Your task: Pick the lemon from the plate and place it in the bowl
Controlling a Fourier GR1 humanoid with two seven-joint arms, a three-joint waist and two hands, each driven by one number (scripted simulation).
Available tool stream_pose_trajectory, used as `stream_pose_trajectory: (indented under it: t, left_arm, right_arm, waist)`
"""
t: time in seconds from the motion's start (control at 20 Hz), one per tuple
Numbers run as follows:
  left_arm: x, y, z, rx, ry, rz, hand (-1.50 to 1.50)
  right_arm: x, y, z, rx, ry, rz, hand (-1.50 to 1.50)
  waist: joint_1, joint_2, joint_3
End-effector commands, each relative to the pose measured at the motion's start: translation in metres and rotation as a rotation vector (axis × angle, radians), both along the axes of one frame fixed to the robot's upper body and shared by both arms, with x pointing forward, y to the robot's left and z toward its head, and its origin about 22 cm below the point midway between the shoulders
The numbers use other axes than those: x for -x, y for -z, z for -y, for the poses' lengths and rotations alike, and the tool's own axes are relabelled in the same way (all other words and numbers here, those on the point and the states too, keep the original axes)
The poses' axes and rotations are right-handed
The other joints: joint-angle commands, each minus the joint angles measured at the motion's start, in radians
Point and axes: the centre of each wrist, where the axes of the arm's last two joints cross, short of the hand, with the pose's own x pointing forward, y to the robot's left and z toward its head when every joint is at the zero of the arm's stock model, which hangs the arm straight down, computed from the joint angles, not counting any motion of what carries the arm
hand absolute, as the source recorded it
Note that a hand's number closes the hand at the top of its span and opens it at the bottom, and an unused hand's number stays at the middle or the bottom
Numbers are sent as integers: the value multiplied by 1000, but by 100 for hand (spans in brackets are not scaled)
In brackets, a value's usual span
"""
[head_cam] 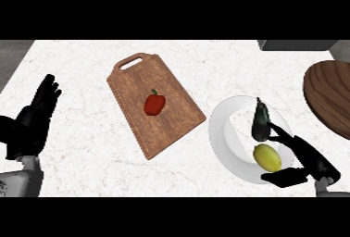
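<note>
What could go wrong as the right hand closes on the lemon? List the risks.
1. A dark vegetable lies on the white plate right beside the lemon; the right hand, open around the lemon, may knock or catch it.
2. The lemon sits near the plate's rim, so a nudge might roll it onto the counter.
3. The wooden bowl is partly out of view at the right edge, so placement may be hard to judge.

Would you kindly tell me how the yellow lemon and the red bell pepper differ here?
The yellow lemon lies on the white round plate; the red bell pepper lies on the brown wooden cutting board. The right hand brackets the lemon with spread fingers and thumb; no hand is near the pepper. The pepper shows a small green stem; the lemon shows none. Both lie unheld.
</note>
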Motion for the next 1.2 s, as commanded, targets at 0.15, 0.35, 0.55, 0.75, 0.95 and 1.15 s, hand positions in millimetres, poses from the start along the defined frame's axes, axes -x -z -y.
stream_pose_trajectory:
  t: [0.15, 0.35, 0.55, 0.75, 0.95, 1.15]
  left_arm:
    - [-3, 1, 3, 3, -7, -4, 0]
    - [-8, -8, 10, -17, -2, 10, 0]
    - [2, -2, -15, 4, -9, 0, 0]
    - [4, -8, -7, 11, -1, 4, 0]
    - [4, 0, 2, 11, -7, -14, 0]
    - [4, -6, 2, 6, -14, -1, 0]
  right_arm:
    - [-18, 24, -19, -42, -77, 17, 150]
    - [-14, 28, -31, -51, -71, 36, 150]
    - [-31, 23, -28, -38, -29, 64, 150]
    - [-10, 25, 1, 95, -86, 155, 150]
    - [-5, -20, 10, 338, -570, 261, 150]
    - [11, -44, 46, 447, -775, 395, 150]
  waist:
    - [7, 9, 9]
    - [2, 8, 9]
    - [7, 8, 8]
    - [4, 7, 9]
    - [0, -1, 8]
    - [-16, 0, 10]
